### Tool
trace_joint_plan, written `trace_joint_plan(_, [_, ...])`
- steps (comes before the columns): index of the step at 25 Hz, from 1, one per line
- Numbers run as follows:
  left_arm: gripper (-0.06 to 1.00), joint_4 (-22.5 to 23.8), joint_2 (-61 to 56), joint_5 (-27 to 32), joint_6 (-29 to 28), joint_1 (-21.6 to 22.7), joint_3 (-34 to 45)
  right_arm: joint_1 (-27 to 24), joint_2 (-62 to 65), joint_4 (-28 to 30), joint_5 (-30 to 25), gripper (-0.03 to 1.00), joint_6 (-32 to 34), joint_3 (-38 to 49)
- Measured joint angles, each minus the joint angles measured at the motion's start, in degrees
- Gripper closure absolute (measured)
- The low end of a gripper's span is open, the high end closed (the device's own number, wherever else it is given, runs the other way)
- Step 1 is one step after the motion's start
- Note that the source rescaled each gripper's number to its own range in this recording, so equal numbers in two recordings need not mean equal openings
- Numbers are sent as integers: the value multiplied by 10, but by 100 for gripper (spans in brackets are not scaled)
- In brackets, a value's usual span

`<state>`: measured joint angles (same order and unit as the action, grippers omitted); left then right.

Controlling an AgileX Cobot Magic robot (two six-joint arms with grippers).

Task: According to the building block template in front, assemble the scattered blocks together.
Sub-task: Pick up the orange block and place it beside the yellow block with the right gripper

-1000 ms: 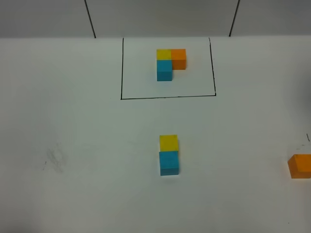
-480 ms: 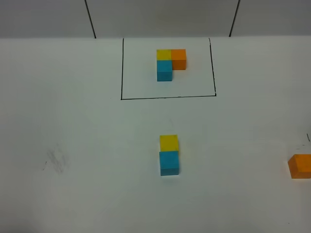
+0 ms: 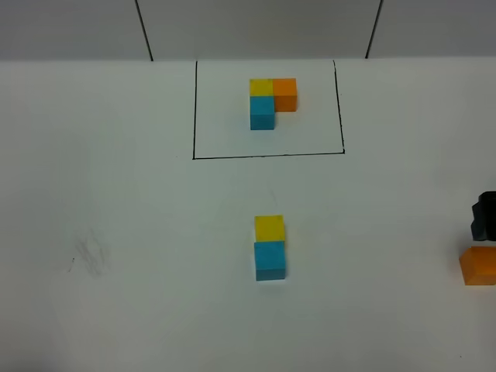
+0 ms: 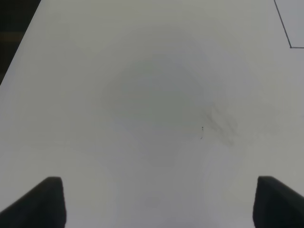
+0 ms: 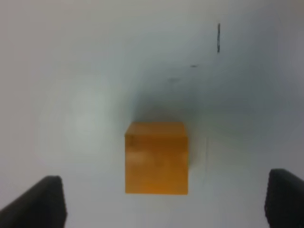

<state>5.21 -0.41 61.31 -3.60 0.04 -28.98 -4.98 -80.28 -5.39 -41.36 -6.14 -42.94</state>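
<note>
- We see the left gripper [image 4: 156,204] over bare table [image 4: 152,95], jaws wide.
- Template [image 3: 271,101] sits mid-back; in front of it, the yellow cube [image 3: 269,228] touches the blue cube [image 3: 270,260].
- Orange cube [image 3: 478,265] lies far right, just beside the right gripper [image 5: 166,206], jaws wide.

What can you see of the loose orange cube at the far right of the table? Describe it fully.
The orange cube is a small plain block with flat matte faces and crisp edges, maybe painted wood or plastic. It sits flat on the white table at the right edge of the high view, partly cut off, far from the touching yellow cube and blue cube. Only the table touches it; the right claw hovers open close by, not gripping.
</note>
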Motion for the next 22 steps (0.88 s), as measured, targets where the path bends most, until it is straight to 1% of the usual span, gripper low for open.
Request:
trace_joint_plan(8, [25,0,0,0,0,0,0,0,-42,-3,68,20,5,51])
trace_joint_plan(13, [25,0,0,0,0,0,0,15,-77,-4,92,20,5,55])
trace_joint_plan(17, [25,0,0,0,0,0,0,34,-111,-5,125,20,6,55])
trace_joint_plan(19, [25,0,0,0,0,0,0,34,-130,-5,139,20,11,55])
trace_joint_plan(22, [25,0,0,0,0,0,0,34,-156,1,155,24,16,55])
